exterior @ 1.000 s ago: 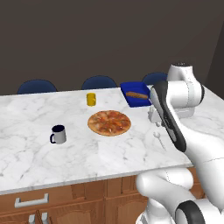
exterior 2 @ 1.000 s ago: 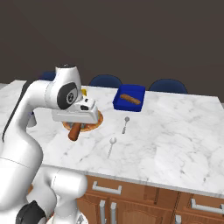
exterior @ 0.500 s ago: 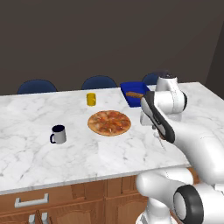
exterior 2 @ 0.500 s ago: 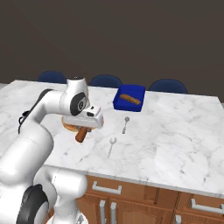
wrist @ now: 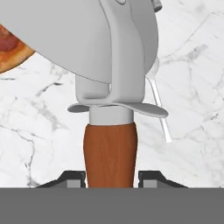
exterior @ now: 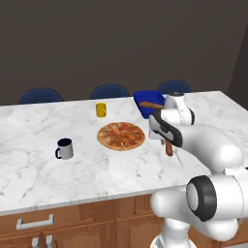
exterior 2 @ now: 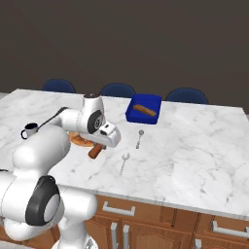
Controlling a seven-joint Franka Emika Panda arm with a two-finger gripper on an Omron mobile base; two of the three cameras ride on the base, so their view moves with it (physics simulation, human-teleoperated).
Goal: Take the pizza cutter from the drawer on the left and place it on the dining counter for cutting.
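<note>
My gripper (exterior: 165,139) (exterior 2: 103,142) (wrist: 110,177) is shut on the pizza cutter (wrist: 110,153), with dark fingertips (wrist: 72,176) either side of its reddish-brown handle (exterior: 168,148) (exterior 2: 96,151). The silvery blade (wrist: 87,39) points away from the hand. The cutter hangs low over the dining counter (exterior: 97,169) (exterior 2: 194,146), just right of the round pizza (exterior: 121,135) (exterior 2: 79,140) (wrist: 11,48). Whether the cutter touches the marble I cannot tell.
A fork (exterior 2: 123,163) (wrist: 158,98) and a spoon (exterior 2: 139,138) lie right of the cutter. A blue tray (exterior: 147,101) (exterior 2: 144,108), a yellow cup (exterior: 100,109) and a white mug (exterior: 64,148) (exterior 2: 30,130) also stand on the counter. Shut drawer fronts (exterior: 35,223) (exterior 2: 115,210) sit under it.
The arm has folded down and brought the hand lower over the counter. The held cutter has shifted a little toward the pizza's right side.
</note>
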